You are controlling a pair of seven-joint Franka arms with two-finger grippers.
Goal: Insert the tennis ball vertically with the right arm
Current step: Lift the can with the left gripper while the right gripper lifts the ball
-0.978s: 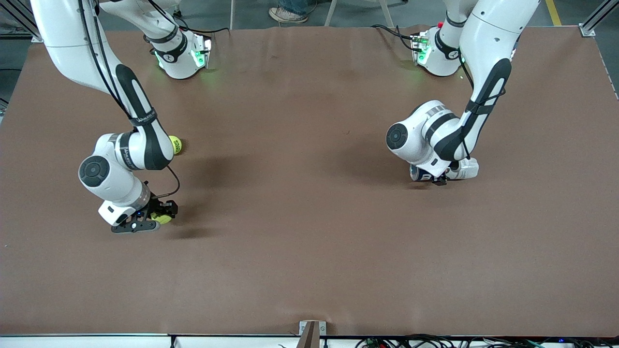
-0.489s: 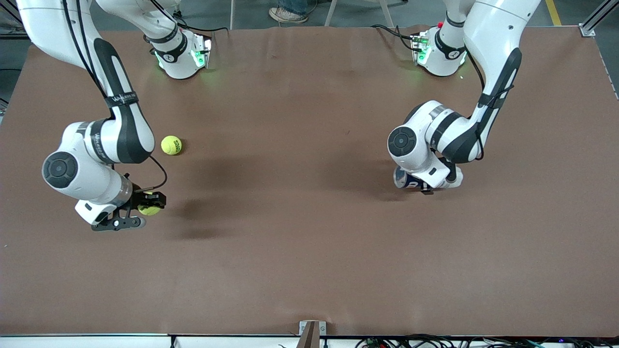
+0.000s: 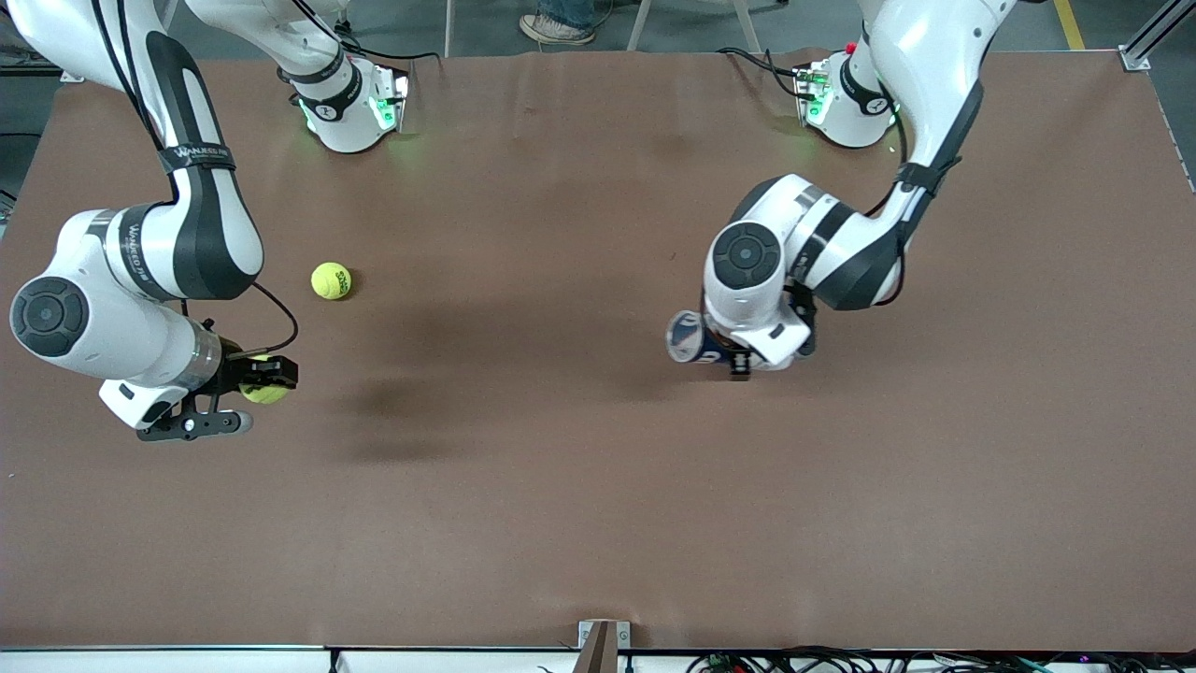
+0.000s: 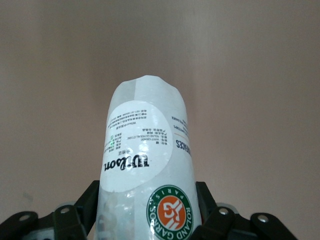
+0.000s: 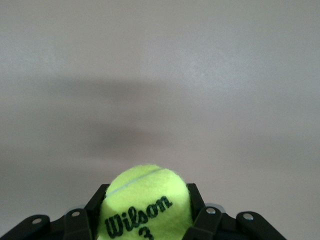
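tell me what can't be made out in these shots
- Front view: the left gripper and most of the ball can it holds are hidden under its own wrist.
- Left wrist view: the can's open end is seen side-on, so you can't see into it.
- Right wrist view: the lower part of the held tennis ball is cut off by the frame edge.

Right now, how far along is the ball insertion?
Done: right gripper is shut on a yellow-green felt tennis ball; left gripper holds the clear plastic ball can, both off the table. Left: upright can, drop ball in. A second tennis ball lies on the table.
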